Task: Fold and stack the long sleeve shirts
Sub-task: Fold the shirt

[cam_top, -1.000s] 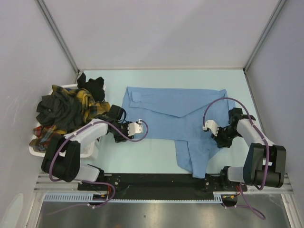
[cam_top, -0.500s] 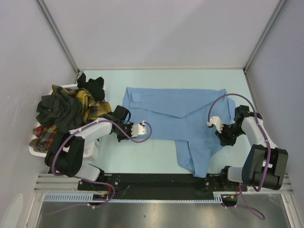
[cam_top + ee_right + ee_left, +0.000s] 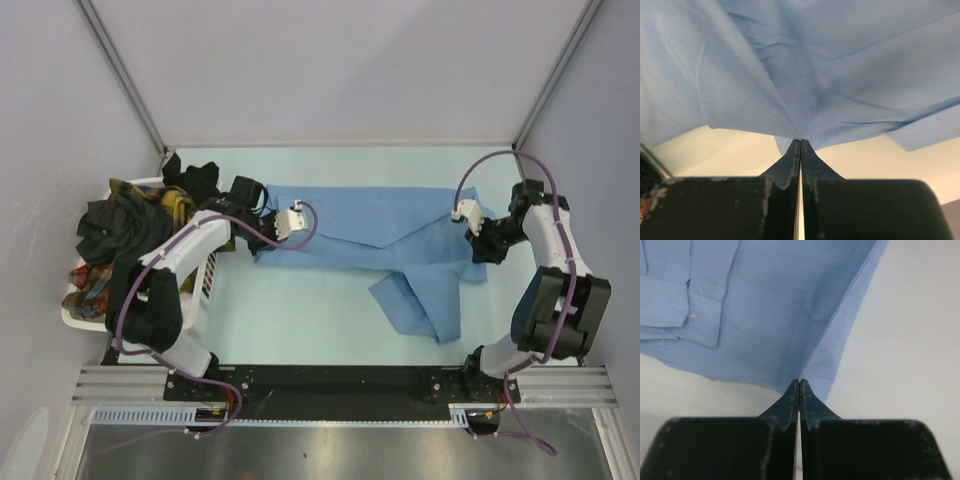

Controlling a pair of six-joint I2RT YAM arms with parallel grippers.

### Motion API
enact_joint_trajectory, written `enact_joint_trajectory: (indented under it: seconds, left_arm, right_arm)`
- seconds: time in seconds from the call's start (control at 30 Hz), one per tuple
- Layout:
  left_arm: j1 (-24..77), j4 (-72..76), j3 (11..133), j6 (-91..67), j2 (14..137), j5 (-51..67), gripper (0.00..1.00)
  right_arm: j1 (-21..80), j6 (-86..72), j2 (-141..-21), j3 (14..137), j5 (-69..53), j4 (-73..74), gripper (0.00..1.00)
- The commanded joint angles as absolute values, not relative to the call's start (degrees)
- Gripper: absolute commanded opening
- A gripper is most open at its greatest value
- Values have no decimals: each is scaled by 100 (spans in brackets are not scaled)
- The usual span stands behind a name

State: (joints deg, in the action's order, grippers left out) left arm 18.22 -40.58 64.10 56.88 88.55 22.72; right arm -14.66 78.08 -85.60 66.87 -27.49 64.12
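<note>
The light blue shirt (image 3: 370,225) lies across the middle of the table, with a flap (image 3: 420,300) trailing toward the near edge. My left gripper (image 3: 272,232) is shut on the shirt's left edge; in the left wrist view the cloth (image 3: 765,315) runs out from the closed tips (image 3: 799,382). My right gripper (image 3: 478,238) is shut on the shirt's right side, and in the right wrist view the cloth (image 3: 805,65) is bunched at the closed tips (image 3: 800,142). The dark green-black shirt (image 3: 120,235), the yellow-black plaid shirt (image 3: 175,205) and the red plaid shirt (image 3: 90,285) lie heaped at the left.
A white slatted basket (image 3: 205,280) stands at the table's left edge and holds the heaped shirts. A black cloth (image 3: 195,180) hangs over its far end. Grey walls close in the table at the left, back and right.
Both grippers have moved away from the arm bases toward the far side, pulling the shirt's near edge up with them. The shirt now lies narrower, and its near flap has shifted right.
</note>
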Motion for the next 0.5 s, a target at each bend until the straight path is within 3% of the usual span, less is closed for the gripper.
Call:
enact_joint_trajectory:
  seconds: [0.0, 0.47]
  left_arm:
    - [1793, -3947, 7108, 5353, 9394, 2374, 0]
    - [1688, -3481, 7945, 5010, 10731, 1539, 0]
  right_arm:
    - [-1398, 7629, -9270, 7636, -2979, 6276, 0]
    - [-993, 7278, -10959, 9237, -2822, 5880, 0]
